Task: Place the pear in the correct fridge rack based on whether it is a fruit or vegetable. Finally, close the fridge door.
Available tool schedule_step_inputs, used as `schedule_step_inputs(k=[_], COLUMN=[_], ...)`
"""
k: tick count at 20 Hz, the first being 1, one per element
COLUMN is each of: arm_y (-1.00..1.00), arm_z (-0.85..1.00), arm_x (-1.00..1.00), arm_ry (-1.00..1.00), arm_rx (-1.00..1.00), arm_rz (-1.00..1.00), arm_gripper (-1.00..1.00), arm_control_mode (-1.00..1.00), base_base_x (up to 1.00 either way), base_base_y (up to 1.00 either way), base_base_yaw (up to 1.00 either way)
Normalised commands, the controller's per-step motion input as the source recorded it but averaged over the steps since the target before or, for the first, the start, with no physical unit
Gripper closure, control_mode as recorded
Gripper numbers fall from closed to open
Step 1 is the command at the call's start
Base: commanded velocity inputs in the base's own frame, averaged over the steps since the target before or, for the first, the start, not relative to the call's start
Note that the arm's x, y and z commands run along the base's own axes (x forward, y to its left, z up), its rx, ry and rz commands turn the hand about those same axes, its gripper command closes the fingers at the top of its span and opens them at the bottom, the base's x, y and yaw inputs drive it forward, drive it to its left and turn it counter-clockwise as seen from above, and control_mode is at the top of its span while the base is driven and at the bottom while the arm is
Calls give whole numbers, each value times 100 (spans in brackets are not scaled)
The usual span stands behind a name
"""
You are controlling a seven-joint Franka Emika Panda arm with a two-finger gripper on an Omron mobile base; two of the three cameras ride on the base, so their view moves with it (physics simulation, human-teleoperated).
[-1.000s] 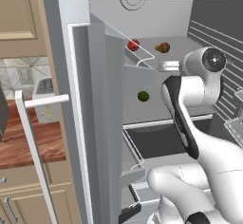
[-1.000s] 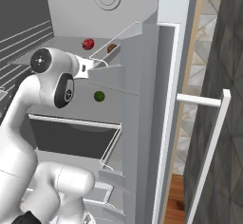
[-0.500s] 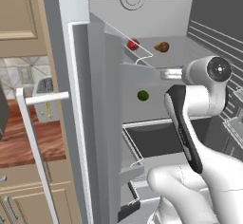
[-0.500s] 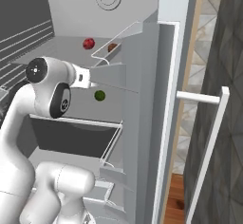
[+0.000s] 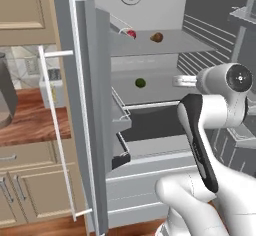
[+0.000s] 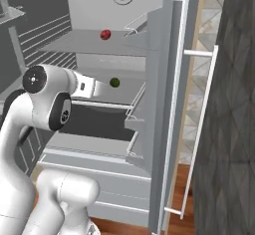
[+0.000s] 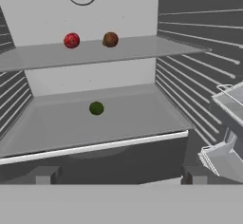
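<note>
Fridge door (image 5: 92, 105) stands wide open, its long white handle (image 5: 55, 130) swung out toward the counter side.

Fridge rack (image 7: 95, 52), the higher grey shelf, carries 2 items at its far edge: the pear (image 7: 110, 39) and, just left of it and apart, a small red fruit (image 7: 71, 40). In the left base view the pear (image 5: 156, 37) sits clear of the shelf front.

Lower shelf (image 7: 118, 123) holds 1 dark-green ball (image 7: 96, 107).

Gripper (image 5: 181, 81) sits level with the lower shelf, outside the shelf fronts. Jaws spread wide, nothing between them.

Judgement: placement looks complete; remaining step is closing the door. To do it well:
1. Clear the arm fully out of the fridge opening.
2. Push on the door's outer face or handle.
3. Sweep smoothly so the pear does not roll.
</note>
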Motion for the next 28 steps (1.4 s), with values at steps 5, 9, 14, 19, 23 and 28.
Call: schedule_step_inputs(k=[5,9,14,19,23,28], arm_y=[0,0,0,0,0,22], arm_z=[0,0,0,0,0,15], arm_x=[0,0,0,0,-8,-96], arm_ry=[0,0,0,0,-2,-32], arm_rx=[0,0,0,0,0,-8], arm_rz=[0,0,0,0,0,8], arm_gripper=[-100,-100,-100,-100,-100,-100], arm_control_mode=[100,100,100,100,-100,-100], base_base_x=[-42,-40,-27,-14,-1,0], base_base_y=[8,2,0,0,0,0], base_base_yaw=[0,0,0,0,0,0])
